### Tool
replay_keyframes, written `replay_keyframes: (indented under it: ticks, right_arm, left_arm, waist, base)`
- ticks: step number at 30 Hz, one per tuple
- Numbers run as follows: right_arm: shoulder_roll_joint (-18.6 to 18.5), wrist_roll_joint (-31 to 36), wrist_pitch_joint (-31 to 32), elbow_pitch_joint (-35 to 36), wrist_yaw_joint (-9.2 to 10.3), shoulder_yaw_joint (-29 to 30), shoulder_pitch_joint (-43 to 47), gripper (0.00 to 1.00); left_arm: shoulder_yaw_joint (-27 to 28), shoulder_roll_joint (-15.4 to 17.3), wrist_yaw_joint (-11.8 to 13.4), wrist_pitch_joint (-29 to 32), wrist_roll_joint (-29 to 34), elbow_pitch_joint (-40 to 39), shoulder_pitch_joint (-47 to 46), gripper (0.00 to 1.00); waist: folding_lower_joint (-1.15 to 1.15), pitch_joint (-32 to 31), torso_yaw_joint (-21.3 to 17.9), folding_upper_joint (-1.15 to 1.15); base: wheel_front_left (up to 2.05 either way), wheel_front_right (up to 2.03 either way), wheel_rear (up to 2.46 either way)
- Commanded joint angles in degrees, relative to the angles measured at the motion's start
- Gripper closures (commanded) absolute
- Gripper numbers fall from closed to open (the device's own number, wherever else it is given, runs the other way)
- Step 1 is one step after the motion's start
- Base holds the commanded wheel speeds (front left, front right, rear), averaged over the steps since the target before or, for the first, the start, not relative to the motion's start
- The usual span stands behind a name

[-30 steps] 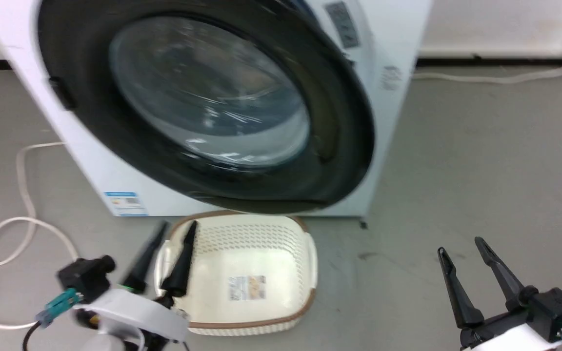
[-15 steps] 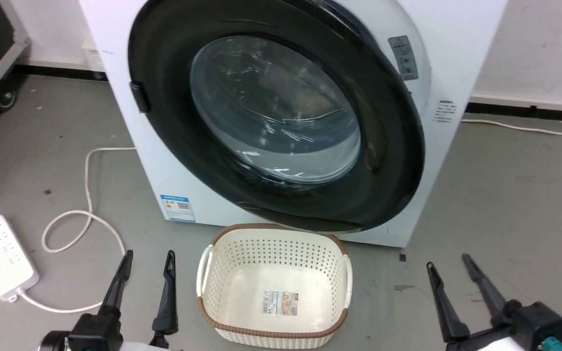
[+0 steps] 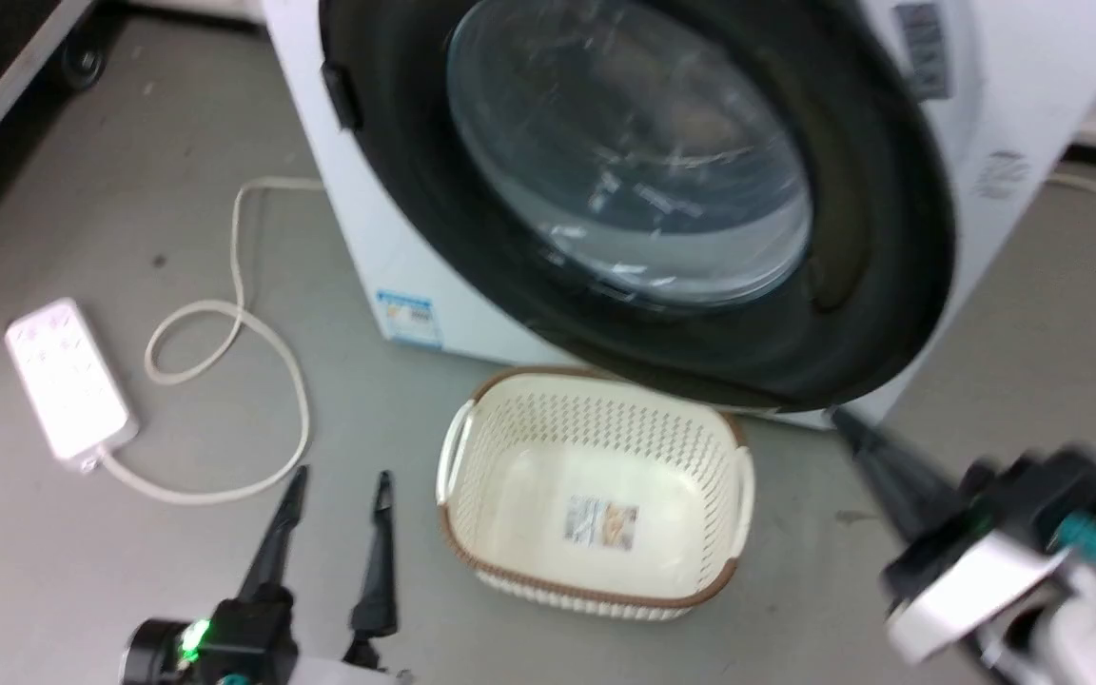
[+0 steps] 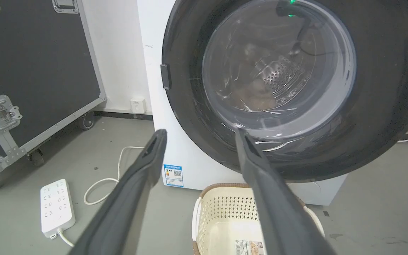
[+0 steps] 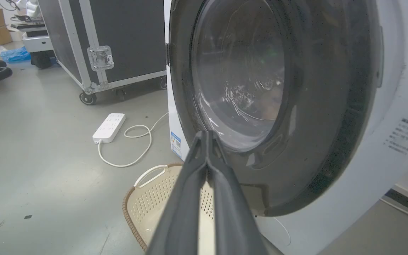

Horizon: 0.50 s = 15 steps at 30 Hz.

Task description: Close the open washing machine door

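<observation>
The washing machine [image 3: 362,228] stands on the grey floor [image 3: 129,590] w/ the washing machine door [image 3: 624,162] across its front, black rim and bulging glass facing the robot. In the head view the door's lower right edge overhangs the machine's corner, so it looks swung slightly off the front panel. Whether it's latched, can't tell. A dark tab [image 4: 165,76] sits on the rim's left side, and the perforated drum [image 4: 282,76] shows thru the glass.

The left gripper [image 3: 341,474] is low at the left, jaws apart w/ nothing btw them. It points toward the machine but is well short of it, just left of the basket [image 3: 529,428].

The right gripper [image 3: 848,423] is blurred in the head view, its tip just under the door's lower rim. The right wrist view shows its jaws pressed together, holding nothing, tips lined up w/ the btm edge of the glass. Contact w/ the door — can't tell.

The basket is cream and perforated w/ a brown rim. It sits on the floor directly in front of the machine, under the door's lower edge. To its left lies a white power strip [image 3: 68,381] w/ a looped cable [image 3: 240,247]. There's a blue label [image 3: 407,319] low on the machine's front. A black wheeled case [image 4: 37,60] stands to the machine's left.
</observation>
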<state>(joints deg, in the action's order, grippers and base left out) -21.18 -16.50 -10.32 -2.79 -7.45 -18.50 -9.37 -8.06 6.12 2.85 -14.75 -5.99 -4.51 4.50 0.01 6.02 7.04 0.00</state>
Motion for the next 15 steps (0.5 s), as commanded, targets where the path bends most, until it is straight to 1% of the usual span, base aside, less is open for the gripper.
replay_keyframes:
  ticks: [1, 3, 4, 5, 6, 7, 8, 9, 15]
  right_arm:
    - [-3.47, -2.15, 1.36, -0.59, -0.03, -0.7, -4.24, 1.0]
    - [-6.62, -4.03, 2.82, -1.69, -0.03, -1.28, -7.65, 1.0]
    - [-6.62, -4.03, 2.82, -1.69, -0.03, -1.28, -7.65, 1.0]
    - [-9.37, -5.97, 4.08, -3.17, -0.03, -1.63, -10.65, 1.0]
    - [-9.37, -5.97, 4.08, -3.17, -0.03, -1.63, -10.65, 1.0]
    - [-10.65, -7.0, 4.74, -4.0, -0.03, -1.79, -12.02, 1.0]
    - [-13.08, -8.83, 5.7, -5.71, -0.03, -1.9, -14.52, 1.0]
    - [-13.08, -8.83, 5.7, -5.71, -0.03, -1.9, -14.52, 1.0]
    - [-18.37, -14.33, 6.72, -10.73, -0.03, -1.26, -20.78, 1.0]
  left_arm:
    - [-0.85, -0.7, -0.18, -0.25, 0.82, 0.08, -1.6, 0.0]
    - [-1.35, -1.29, -0.05, -0.25, 0.98, 0.07, -2.48, 0.0]
    - [-1.35, -1.29, -0.05, -0.25, 0.98, 0.07, -2.48, 0.0]
    - [-1.74, -1.76, 0.12, -0.25, 1.01, -0.04, -3.18, 0.0]
    - [-1.74, -1.76, 0.12, -0.25, 1.01, -0.04, -3.18, 0.0]
    - [-1.95, -1.96, 0.18, -0.25, 1.02, -0.06, -3.46, 0.0]
    - [-2.39, -2.3, 0.34, -0.25, 0.94, 0.24, -3.98, 0.0]
    - [-2.39, -2.3, 0.34, -0.25, 0.94, 0.24, -3.98, 0.0]
    - [-4.0, -2.94, 0.82, -0.25, 0.49, 0.1, -6.22, 0.0]
  waist:
    - [-0.01, 4.02, 3.45, 0.0]
    - [-0.01, 5.56, 4.61, 0.0]
    - [-0.01, 5.56, 4.61, 0.0]
    - [-0.01, 6.83, 5.55, 0.0]
    - [-0.01, 6.83, 5.55, 0.0]
    - [-0.01, 7.42, 5.99, 0.0]
    - [-0.01, 8.5, 6.9, 0.0]
    - [-0.01, 8.5, 6.9, 0.0]
    - [-0.01, 11.1, 9.44, 0.0]
  base:
    - [0.0, 0.0, 0.0]
    - [0.0, 0.0, 0.0]
    - [0.0, 0.0, 0.0]
    - [0.0, 0.0, 0.0]
    - [0.0, 0.0, 0.0]
    - [0.0, 0.0, 0.0]
    - [0.0, 0.0, 0.0]
    - [0.0, 0.0, 0.0]
    - [0.0, 0.0, 0.0]
